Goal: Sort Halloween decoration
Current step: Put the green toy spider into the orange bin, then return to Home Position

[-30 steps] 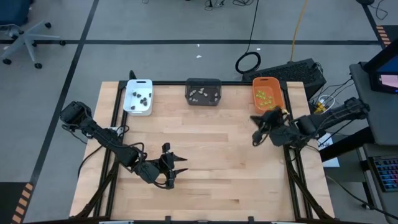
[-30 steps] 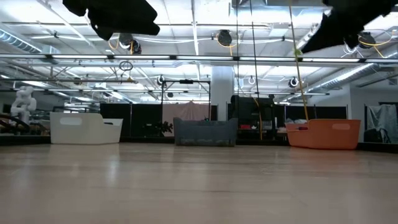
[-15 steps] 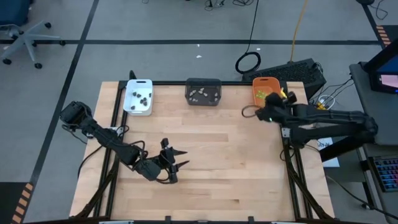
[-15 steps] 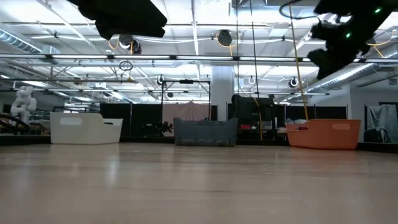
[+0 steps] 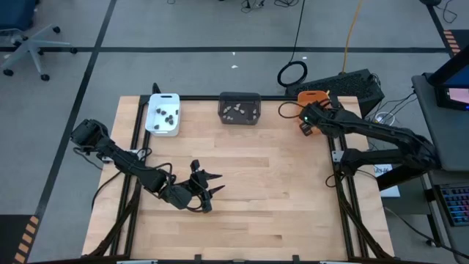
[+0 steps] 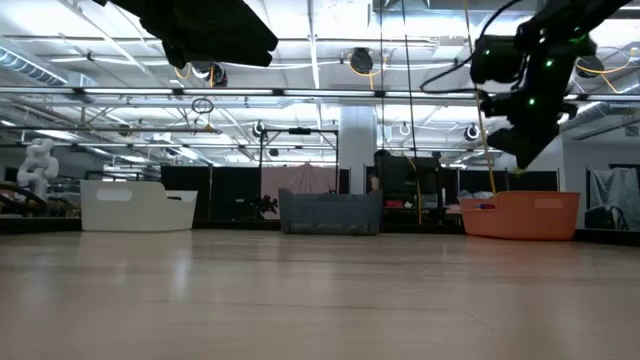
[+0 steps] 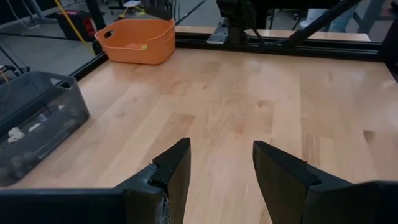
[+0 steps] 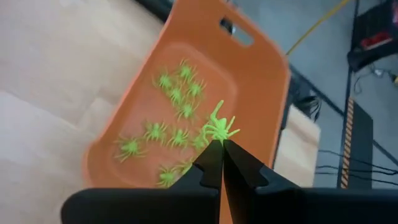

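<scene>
A wooden work surface (image 5: 249, 191) seen from above, with three small trays along its far edge: a white tray (image 5: 163, 114) holding dark pieces, a dark grey tray (image 5: 239, 108) holding pale pieces, and an orange tray (image 5: 314, 99) at the right, now mostly hidden under the right arm.

The right pincer (image 8: 219, 144) is closed tight on a lime green spider (image 8: 217, 127), gripped at the fingertips and hanging directly over the orange tray, where a dozen or so matching green spiders (image 8: 168, 124) already lie. A second ago this arm was out over the right edge of the surface, nearer the front; it has since swung toward the far edge and now sits above the tray. In the level view the right pincer (image 6: 520, 140) hangs a little above the tray's rim, not down inside it.

The left pincer (image 5: 207, 189) waits well above the near left part of the surface, its fingers (image 7: 171, 171) spread fairly wide with nothing between them. It has barely shifted over the same second.

The move likely means the carry is done and only the release remains: opening the fingers should drop the spider among its own colour. No loose pieces show on the open wood, so this may well be one of the last to sort
</scene>
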### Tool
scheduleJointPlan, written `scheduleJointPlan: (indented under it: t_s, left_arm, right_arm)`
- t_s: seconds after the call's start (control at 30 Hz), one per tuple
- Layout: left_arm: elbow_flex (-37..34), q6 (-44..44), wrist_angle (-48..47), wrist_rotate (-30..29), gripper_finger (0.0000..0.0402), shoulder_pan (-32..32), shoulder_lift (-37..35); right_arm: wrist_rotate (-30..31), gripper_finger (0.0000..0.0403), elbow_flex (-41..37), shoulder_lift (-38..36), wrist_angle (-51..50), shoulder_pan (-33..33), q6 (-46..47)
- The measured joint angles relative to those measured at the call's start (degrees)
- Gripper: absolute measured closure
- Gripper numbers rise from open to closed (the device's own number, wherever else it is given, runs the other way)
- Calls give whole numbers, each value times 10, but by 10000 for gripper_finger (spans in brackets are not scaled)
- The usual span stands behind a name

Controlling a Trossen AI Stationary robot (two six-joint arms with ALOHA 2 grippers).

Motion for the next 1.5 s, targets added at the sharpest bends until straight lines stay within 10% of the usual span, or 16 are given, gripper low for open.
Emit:
scheduleJointPlan:
  t_s: [0.83,1.5]
  left_arm:
    - [0,0,0,13,229,0,0]
    - [0,135,112,138,232,68,0]
  right_arm:
    - [-73,339,0,95,25,-46,16]
    - [-192,303,-114,-199,360,261,-147]
